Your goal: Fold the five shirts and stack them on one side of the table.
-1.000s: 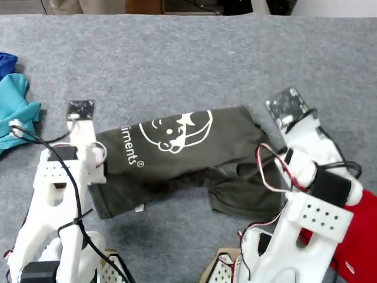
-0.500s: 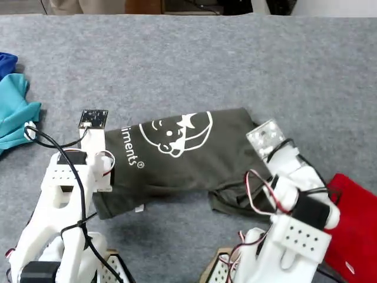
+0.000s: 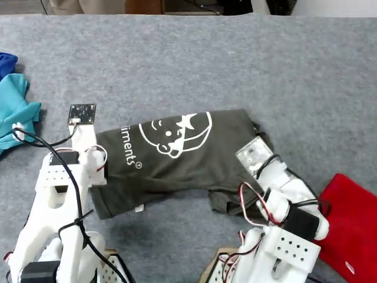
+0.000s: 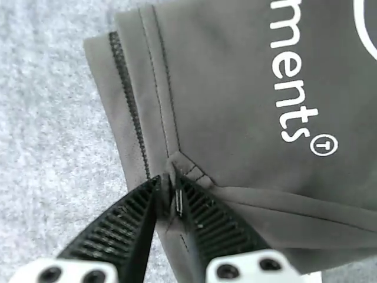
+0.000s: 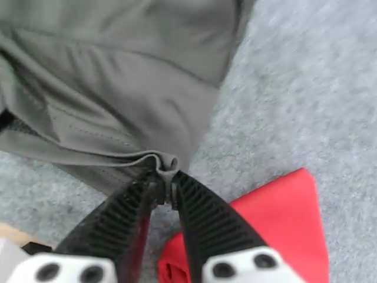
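High view first: over the last second I saw the right arm swing in from the far right edge of the dark grey shirt to its near right corner, and that uncovered more of the red shirt lying just beside it. The shirt's rumpled near right part had gathered in a little. The left arm had nudged inward and come back, ending almost where it started at the shirt's left edge. The left tool was clenched on the stitched hem at that edge, with a pinch of cloth standing up between its ribbed pads. The right tool was clamped on a bunched fold of the shirt's border, close above a corner of the red shirt. The grey shirt lay slanted across the near middle of the tabletop, with its white print facing up, its far half smooth and its near half creased and doubled over. A teal shirt and a blue shirt sat heaped at the left edge.
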Controlling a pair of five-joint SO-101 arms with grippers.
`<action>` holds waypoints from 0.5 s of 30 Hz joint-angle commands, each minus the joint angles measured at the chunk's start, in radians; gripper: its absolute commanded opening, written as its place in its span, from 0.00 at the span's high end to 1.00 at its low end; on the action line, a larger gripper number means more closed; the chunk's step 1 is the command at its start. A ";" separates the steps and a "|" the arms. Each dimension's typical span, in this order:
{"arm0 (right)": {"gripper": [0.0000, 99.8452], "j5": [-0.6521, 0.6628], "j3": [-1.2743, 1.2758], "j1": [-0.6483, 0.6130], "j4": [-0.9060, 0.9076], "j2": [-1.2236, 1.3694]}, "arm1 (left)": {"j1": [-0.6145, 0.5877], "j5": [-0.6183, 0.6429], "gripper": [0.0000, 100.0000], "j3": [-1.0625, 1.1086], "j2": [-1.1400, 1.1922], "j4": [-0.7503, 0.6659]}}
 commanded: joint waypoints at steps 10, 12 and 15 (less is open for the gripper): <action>0.85 0.031 0.068 0.021 -0.117 -0.101 | 0.173 -0.005 0.95 0.098 -0.022 0.069; 0.77 0.061 0.058 0.019 -0.117 -0.110 | 0.172 -0.005 0.90 0.083 -0.022 0.103; 0.74 0.078 0.013 0.024 -0.117 -0.122 | 0.170 -0.005 0.82 0.052 -0.022 0.173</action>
